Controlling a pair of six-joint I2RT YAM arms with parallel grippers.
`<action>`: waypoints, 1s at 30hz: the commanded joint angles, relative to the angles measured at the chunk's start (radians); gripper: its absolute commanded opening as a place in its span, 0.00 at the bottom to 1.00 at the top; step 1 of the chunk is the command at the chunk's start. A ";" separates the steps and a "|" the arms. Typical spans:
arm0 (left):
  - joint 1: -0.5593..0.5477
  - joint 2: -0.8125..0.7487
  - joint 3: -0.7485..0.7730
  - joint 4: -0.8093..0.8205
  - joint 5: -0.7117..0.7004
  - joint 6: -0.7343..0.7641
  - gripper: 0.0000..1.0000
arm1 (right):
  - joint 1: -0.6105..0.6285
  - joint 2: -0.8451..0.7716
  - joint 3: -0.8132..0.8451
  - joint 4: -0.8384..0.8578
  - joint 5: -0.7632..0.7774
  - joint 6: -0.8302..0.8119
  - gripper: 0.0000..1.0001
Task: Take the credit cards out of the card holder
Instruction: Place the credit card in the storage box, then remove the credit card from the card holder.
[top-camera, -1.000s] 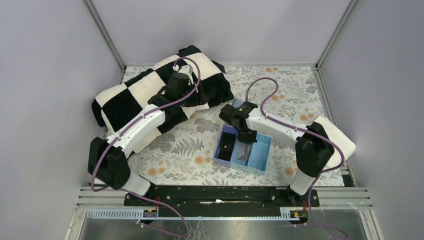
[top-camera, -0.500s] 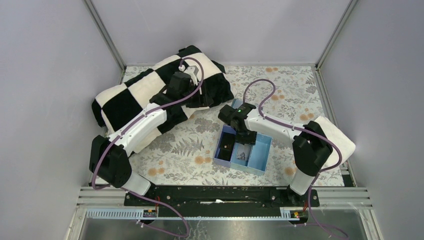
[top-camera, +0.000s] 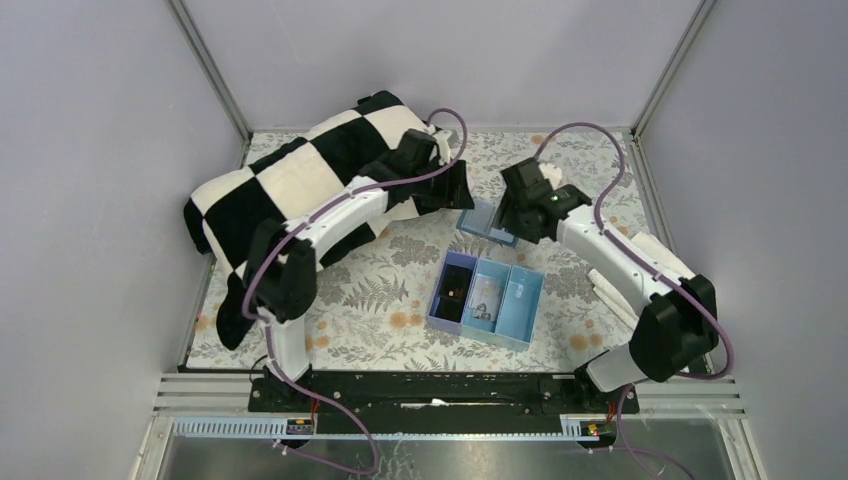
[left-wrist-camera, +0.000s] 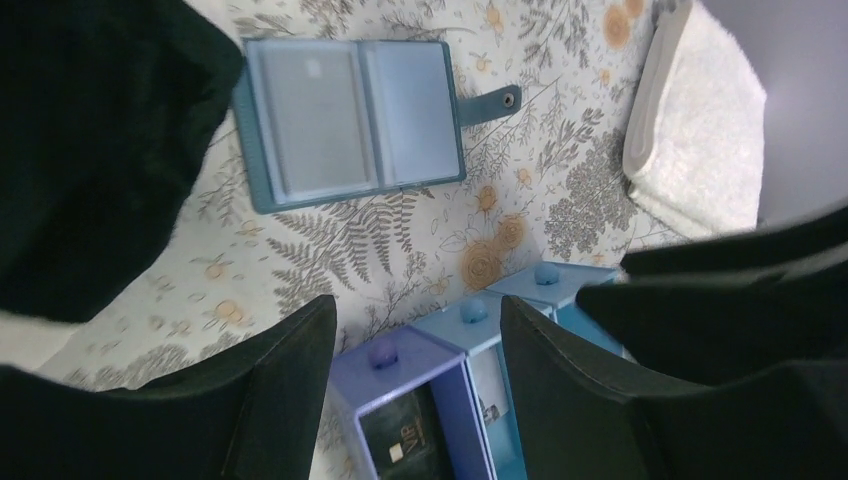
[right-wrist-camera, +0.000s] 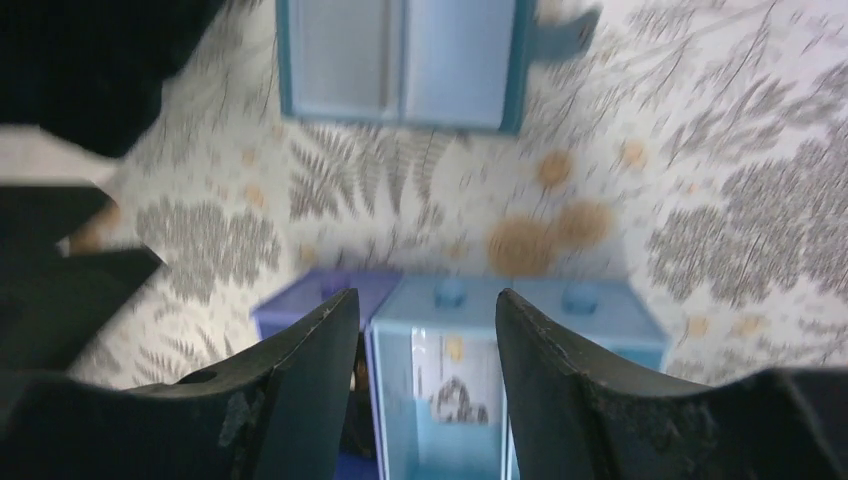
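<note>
card holder (left-wrist-camera: 350, 120): behind tray (top-camera: 523, 305) | blanket (top-camera: 300, 180): left of card holder (just beside) | towel (left-wrist-camera: 700, 130): right of tray

The right gripper (top-camera: 508, 218) has risen out of the tray's (top-camera: 523, 303) middle compartment with its fingers (right-wrist-camera: 300, 380) now parted (a card (top-camera: 485, 300) lies uncovered where they were). It has swung to the far side, over the card holder (top-camera: 478, 222). The left gripper (top-camera: 447, 188) has swept rightward along the chequered blanket (top-camera: 290, 180) to its right-hand corner, just beside that holder.

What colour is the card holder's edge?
The bifold card holder is teal-blue; clearest in left wrist view.
</note>
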 joint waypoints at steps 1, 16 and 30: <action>-0.020 0.113 0.129 -0.034 0.064 0.011 0.65 | -0.150 0.071 0.012 0.153 -0.126 -0.126 0.58; -0.036 0.482 0.432 -0.105 -0.048 0.054 0.63 | -0.361 0.340 -0.029 0.399 -0.310 -0.153 0.43; -0.036 0.569 0.477 -0.095 -0.136 0.090 0.62 | -0.383 0.508 0.044 0.412 -0.348 -0.168 0.41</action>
